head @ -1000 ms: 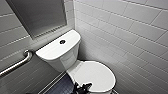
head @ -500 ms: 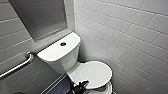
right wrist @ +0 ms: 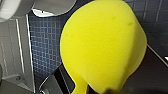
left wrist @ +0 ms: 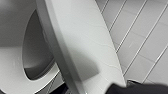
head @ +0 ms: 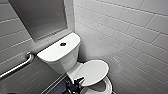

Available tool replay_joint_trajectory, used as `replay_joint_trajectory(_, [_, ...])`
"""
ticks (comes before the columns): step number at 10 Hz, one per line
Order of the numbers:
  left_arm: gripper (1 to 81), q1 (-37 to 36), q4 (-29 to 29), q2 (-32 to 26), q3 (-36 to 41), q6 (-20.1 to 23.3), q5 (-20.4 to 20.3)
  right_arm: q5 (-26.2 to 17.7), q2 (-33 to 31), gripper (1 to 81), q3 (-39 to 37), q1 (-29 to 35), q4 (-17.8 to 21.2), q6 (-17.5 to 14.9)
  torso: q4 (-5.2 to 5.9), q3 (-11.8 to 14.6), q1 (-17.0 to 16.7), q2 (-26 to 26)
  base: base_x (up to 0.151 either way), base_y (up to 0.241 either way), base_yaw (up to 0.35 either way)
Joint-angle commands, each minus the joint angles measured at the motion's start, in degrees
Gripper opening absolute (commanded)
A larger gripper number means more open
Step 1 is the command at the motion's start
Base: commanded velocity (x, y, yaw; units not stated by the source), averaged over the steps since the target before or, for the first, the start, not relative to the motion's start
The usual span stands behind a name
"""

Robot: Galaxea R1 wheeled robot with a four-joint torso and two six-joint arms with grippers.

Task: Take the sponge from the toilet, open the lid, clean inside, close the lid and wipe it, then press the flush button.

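White glossy oval lid (head: 93, 70) partly raised over white ceramic toilet (head: 62, 57). Left gripper (head: 75, 84) at its edge, open or closed can't tell. Right gripper (right wrist: 85, 88) clamped on soft bright-yellow sponge (right wrist: 102, 45) above blue-tiled floor (right wrist: 47, 45).

No legible text, brand or number on toilet (head: 63, 58) or tiles (head: 130, 35)

We see white tiled walls (head: 130, 30), a grey framed panel (head: 40, 17), a metal grab bar (head: 17, 67) and a dark blue mosaic floor (right wrist: 47, 45).
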Motion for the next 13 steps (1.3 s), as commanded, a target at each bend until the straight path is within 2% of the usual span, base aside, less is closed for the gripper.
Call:
replay_joint_trajectory(1, [81.1, -6.8, 7.6, -3.4, 2.8, -5.2, -3.5, -3.0, -1.4, 1.0, 0.0, 0.3, -0.7, 0.1, 0.0, 0.0, 0.0, 0.0, 0.0, 0.0, 0.0])
replay_joint_trajectory(3, [81.1, -6.8, 11.1, -5.4, 2.8, -11.1, -6.2, -3.1, -0.7, 1.0, -0.8, 0.3, -0.8, 0.0, 0.0, 0.0, 0.0, 0.0, 0.0, 0.0, 0.0])
replay_joint_trajectory(4, [81.1, -6.8, 12.1, -5.8, 2.5, -13.0, -6.2, -3.1, -0.3, 1.0, -1.0, 0.3, -0.9, 0.0, 0.0, 0.0, 0.0, 0.0, 0.0, 0.0, 0.0])
replay_joint_trajectory(7, [81.1, -7.9, 12.3, -7.3, 2.2, -13.5, -8.6, -3.1, 0.3, 1.0, -1.1, 0.3, -1.5, 0.0, -0.02, 0.0, 0.0, 0.0, 0.0, 0.0, 0.0])
replay_joint_trajectory(9, [81.1, -7.9, 12.8, -10.2, 2.4, -13.6, -11.9, -3.2, 0.5, 1.0, -0.9, -0.1, -1.6, -0.1, -0.02, 0.0, 0.0, 0.0, 0.0, 0.0, 0.0])
replay_joint_trajectory(12, [81.1, -7.9, 13.5, -13.3, 2.5, -14.7, -13.6, -3.1, 0.5, 1.0, -1.1, -0.9, -1.7, -0.1, -0.02, 0.0, 0.0, 0.0, 0.0, 0.0, 0.0])
replay_joint_trajectory(13, [81.1, -7.6, 13.6, -15.0, 2.8, -14.6, -15.4, -3.1, 0.5, 1.0, -1.0, -1.1, -1.7, -0.1, -0.02, 0.0, 0.0, 0.0, 0.0, 0.0, 0.0])
